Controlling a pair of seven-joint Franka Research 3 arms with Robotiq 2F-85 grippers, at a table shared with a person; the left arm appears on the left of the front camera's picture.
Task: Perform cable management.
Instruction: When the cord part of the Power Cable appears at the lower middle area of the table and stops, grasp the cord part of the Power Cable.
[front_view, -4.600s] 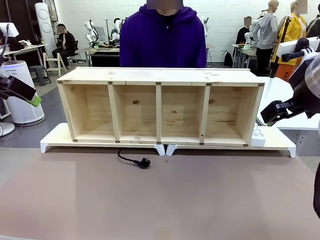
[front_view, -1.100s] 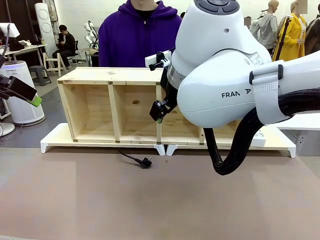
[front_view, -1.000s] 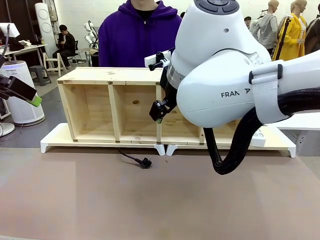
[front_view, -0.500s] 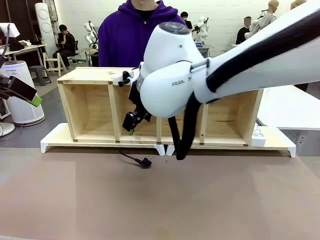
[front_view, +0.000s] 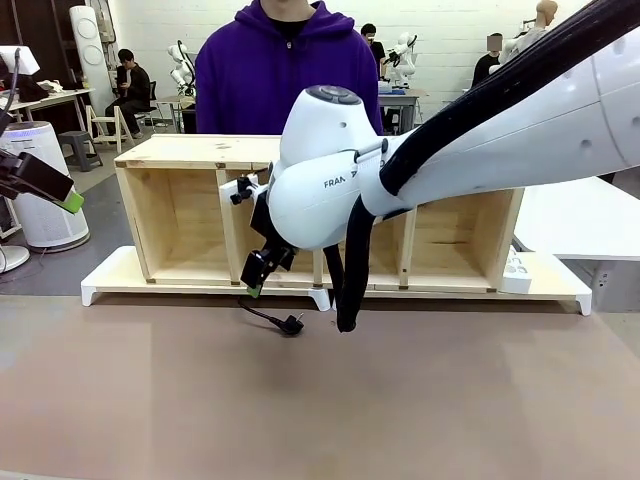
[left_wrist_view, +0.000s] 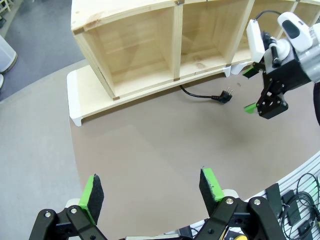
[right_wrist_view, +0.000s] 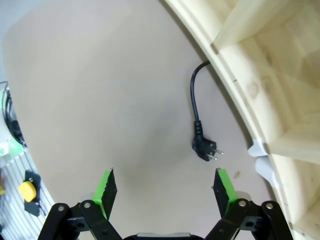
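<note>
Above the brown table, just in front of the wooden shelf's lower edge, the right gripper hangs with its green-padded fingers spread wide and nothing between them. It points down at the tabletop, tilted, and touches neither the shelf nor the table.

Just below and beside it lies the cable. A short black length comes out from under the front of the white riser that carries the shelf, curves across the table, and ends in a two-pin plug lying flat. In the right wrist view the plug sits ahead of the fingers, clear of both pads.

The wooden shelf has four open compartments. A person in a purple hoodie stands behind it.

Well apart at the far left, the left gripper hovers with its fingers parted and empty.
</note>
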